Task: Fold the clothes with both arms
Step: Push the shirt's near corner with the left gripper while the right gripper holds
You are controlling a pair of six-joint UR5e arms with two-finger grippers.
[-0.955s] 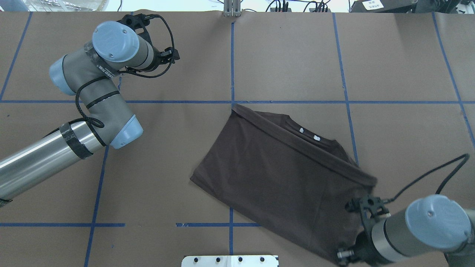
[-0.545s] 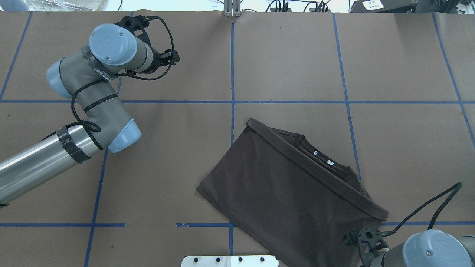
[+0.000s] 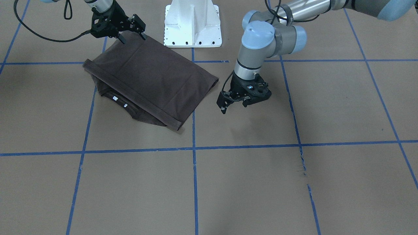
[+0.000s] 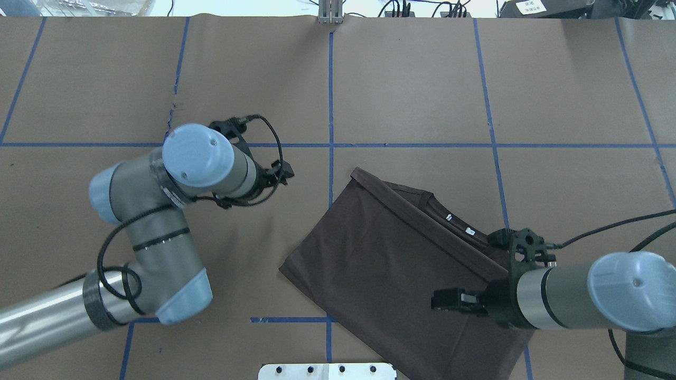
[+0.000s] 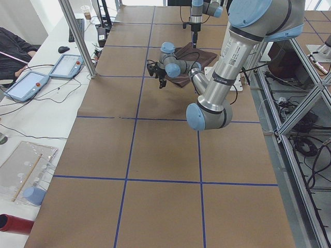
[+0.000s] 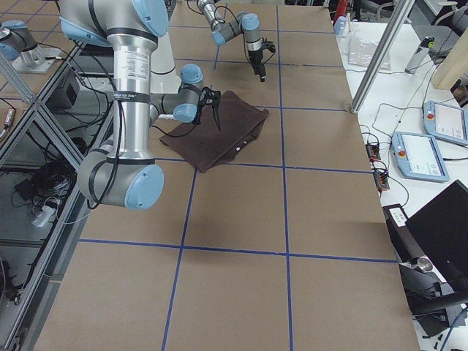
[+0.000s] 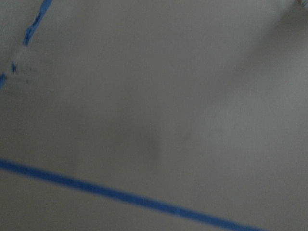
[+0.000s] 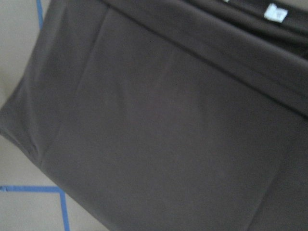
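The dark brown T-shirt (image 4: 380, 253) lies folded on the brown paper right of the table's centre, its folded hem running diagonally. The collar with small white labels (image 4: 458, 224) pokes out on the far side. My right gripper (image 3: 132, 36) hovers open over the shirt's near-robot right part, its fingers spread and holding nothing. Its wrist camera looks straight down on the shirt (image 8: 159, 125). My left gripper (image 3: 233, 106) hangs open just left of the shirt (image 3: 153, 78), a little above the paper, apart from the cloth. In the overhead view the left gripper (image 4: 274, 174) is mostly hidden under its wrist.
Blue tape lines (image 4: 331, 89) divide the brown paper table cover. The white pedestal base (image 3: 192, 23) stands at the near-robot edge, close to the shirt. A small tear (image 3: 302, 163) marks the paper. Side benches carry tablets (image 5: 31, 85) and cables.
The shirt slid toward the robot, then stayed put. My right arm came back in over it, the gripper now open. My left arm swung from the far left corner toward the shirt.
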